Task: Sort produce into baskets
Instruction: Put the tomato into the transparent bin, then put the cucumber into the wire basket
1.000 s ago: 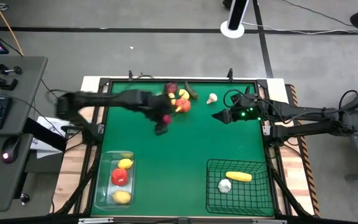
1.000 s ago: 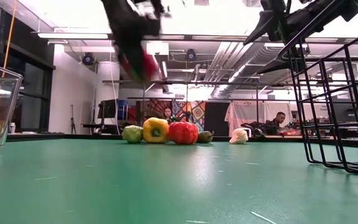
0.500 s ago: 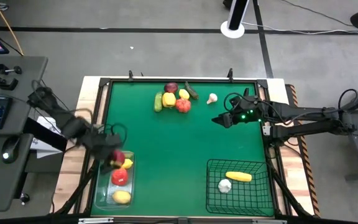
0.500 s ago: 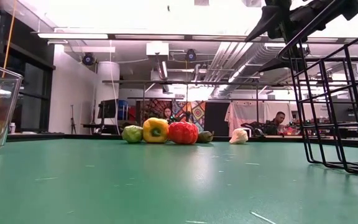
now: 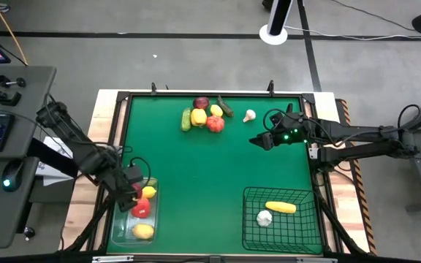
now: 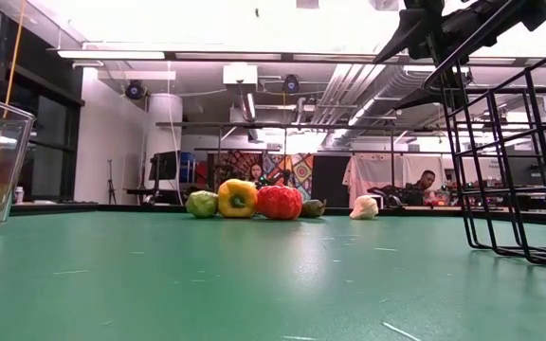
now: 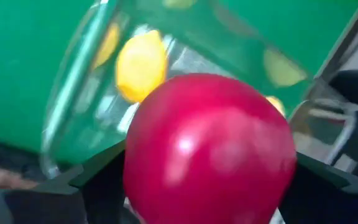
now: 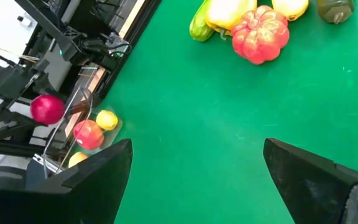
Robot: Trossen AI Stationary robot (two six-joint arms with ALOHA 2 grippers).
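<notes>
The bench (image 5: 203, 183) has a green top inside a dark frame. At its far edge lies a tight cluster of produce: a green cucumber (image 5: 186, 120), a yellow pepper (image 5: 198, 117), an orange-red tomato (image 5: 215, 123), a dark red fruit (image 5: 201, 103), a lemon (image 5: 215, 110) and a dark green piece (image 5: 226, 109). A white garlic (image 5: 249, 115) sits just beside the cluster. The clear plastic bin (image 5: 120, 219) stands at the near left corner, the black wire basket (image 5: 251, 226) at the near right corner.
</notes>
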